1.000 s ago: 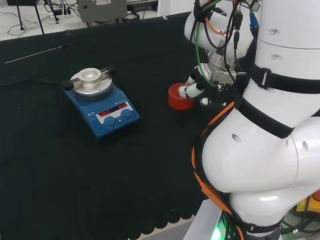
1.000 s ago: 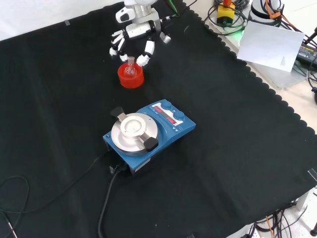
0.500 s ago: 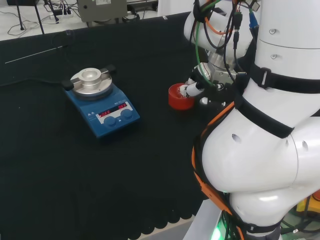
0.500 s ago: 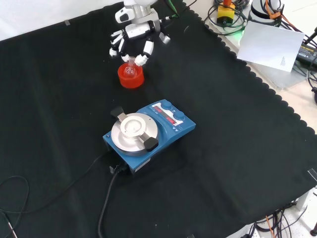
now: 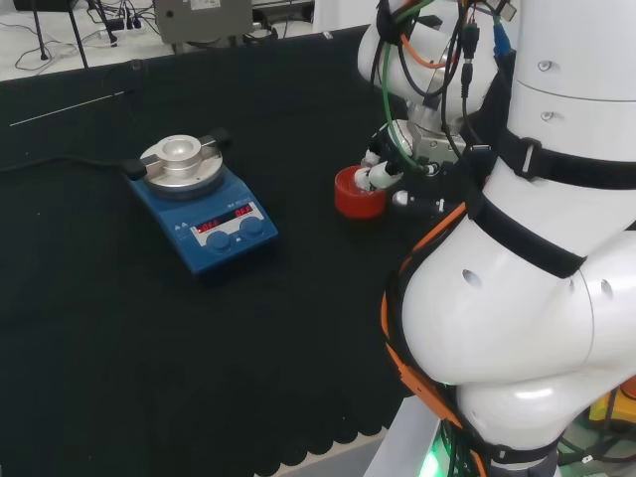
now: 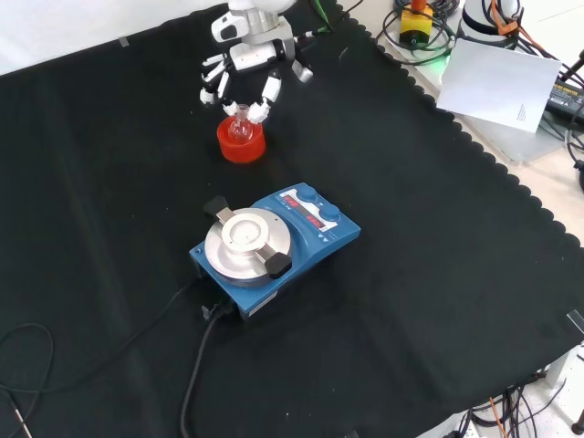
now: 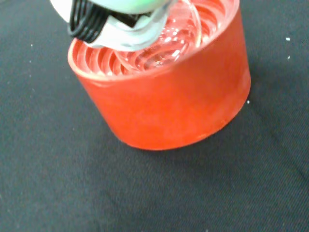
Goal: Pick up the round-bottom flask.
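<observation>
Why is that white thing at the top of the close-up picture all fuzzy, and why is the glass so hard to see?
Wrist view: the hand sits too close to the camera, so it blurs; the red stand is sharper. The clear flask shows mainly as pale glints. Front view: the flask is a faint shape over the red.

Flask point(image 6: 240, 128) in stand point(image 6: 241, 143), behind stirrer point(image 6: 274, 250), front view

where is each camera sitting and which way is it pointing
Head view: behind and above the arm's base, facing over the white arm links toward the bench.
Front view: across from the arm, looking down on the cloth; the hand enters from the top.
Wrist view: at the wrist, close on the red ribbed stand holding the flask.
Head and front views both show the stirrer plate.
</observation>
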`<state>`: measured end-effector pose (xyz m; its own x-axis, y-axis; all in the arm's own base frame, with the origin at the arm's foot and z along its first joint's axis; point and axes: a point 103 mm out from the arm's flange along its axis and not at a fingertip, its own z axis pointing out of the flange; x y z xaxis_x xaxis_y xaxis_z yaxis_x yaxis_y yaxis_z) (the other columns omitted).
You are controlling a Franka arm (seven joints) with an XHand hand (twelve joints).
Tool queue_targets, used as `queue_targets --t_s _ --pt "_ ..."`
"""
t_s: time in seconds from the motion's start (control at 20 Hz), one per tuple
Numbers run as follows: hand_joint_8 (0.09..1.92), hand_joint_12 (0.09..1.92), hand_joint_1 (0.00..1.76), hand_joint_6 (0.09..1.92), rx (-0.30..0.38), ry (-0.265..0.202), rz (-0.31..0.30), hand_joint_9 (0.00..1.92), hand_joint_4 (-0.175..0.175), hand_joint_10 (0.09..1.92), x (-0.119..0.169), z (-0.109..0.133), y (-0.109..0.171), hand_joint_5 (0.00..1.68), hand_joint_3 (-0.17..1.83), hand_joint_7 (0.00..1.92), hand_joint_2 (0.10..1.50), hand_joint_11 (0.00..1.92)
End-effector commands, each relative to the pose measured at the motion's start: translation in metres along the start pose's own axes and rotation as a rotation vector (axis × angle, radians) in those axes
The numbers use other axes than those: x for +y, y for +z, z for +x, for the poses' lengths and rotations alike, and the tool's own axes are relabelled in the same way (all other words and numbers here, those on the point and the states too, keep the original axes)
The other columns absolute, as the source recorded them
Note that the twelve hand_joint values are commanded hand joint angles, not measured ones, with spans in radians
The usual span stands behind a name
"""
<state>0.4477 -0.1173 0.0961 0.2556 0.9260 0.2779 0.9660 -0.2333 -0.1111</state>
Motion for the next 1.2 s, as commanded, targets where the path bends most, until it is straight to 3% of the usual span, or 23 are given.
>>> queue_targets --t_s 0.05,0.65,1.2 --pt "0.66 1.37 1.06 1.06 0.006 -0.001 0.002 0.56 0.174 0.65 0.000 0.001 -0.006 1.07 0.74 0.41 0.71 0.06" --pt "0.66 1.37 1.09 1.07 0.009 -0.033 0.019 0.57 0.129 0.65 0.001 0.017 -0.035 1.10 0.85 0.42 0.65 0.07" --pt "0.66 1.37 1.10 1.06 -0.044 -0.076 0.035 0.57 0.109 0.65 0.002 0.054 -0.072 1.11 0.88 0.43 0.63 0.07"
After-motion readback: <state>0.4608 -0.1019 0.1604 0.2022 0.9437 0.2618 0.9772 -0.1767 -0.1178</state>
